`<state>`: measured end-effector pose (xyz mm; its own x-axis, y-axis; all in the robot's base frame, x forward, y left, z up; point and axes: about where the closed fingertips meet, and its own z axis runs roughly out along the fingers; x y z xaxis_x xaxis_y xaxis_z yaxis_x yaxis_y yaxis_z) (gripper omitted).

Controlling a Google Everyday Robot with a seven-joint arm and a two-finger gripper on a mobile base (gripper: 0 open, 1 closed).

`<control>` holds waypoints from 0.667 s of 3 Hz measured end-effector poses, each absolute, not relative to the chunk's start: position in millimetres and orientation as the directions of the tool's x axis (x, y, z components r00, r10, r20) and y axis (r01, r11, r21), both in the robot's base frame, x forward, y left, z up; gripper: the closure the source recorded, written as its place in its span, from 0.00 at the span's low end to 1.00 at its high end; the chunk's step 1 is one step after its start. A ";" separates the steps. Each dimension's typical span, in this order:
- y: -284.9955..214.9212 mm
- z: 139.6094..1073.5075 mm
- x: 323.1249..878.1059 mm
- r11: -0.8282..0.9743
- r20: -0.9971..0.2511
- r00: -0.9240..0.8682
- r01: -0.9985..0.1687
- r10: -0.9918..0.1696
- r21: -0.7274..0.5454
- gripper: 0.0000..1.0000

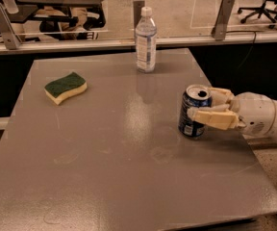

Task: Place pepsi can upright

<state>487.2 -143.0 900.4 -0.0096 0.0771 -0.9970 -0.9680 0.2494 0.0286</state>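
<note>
Bench (129,177): flat grey top, smooth with a dull sheen and faint ring marks. It fills most of the frame and narrows toward the upper edge.

Pepsi can (195,110): a short dark blue metal cylinder with a silver rim, right of centre. It stands upright with its open top facing up and its base on the bench. White lettering shows low on its side.

Hand (203,106): enters from the right edge on a rounded white casing. Its two beige, blocky plastic fingers (214,119) are opening around the pepsi can, one across the near side at mid-height and the other behind the can's upper part.

Bottle (145,40): clear ribbed plastic with a white cap and a pale label. It stands upright at upper centre, near the bench's far edge and well apart from the pepsi can.

Sponge (65,87): wavy-edged block, with a rough dark green top over a soft yellow layer. It lies flat at upper left, well apart from everything else.
</note>
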 end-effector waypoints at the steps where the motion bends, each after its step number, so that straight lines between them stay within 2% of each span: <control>1: -144.1 897.6 486.9 0.248 -0.998 0.004 -0.969 0.064 0.012 0.36; 2: -141.6 898.6 486.9 0.244 -0.998 0.004 -0.970 0.064 0.011 0.13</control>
<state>486.9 -141.6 898.6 0.0044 0.0640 -0.9979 -0.9697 0.2441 0.0114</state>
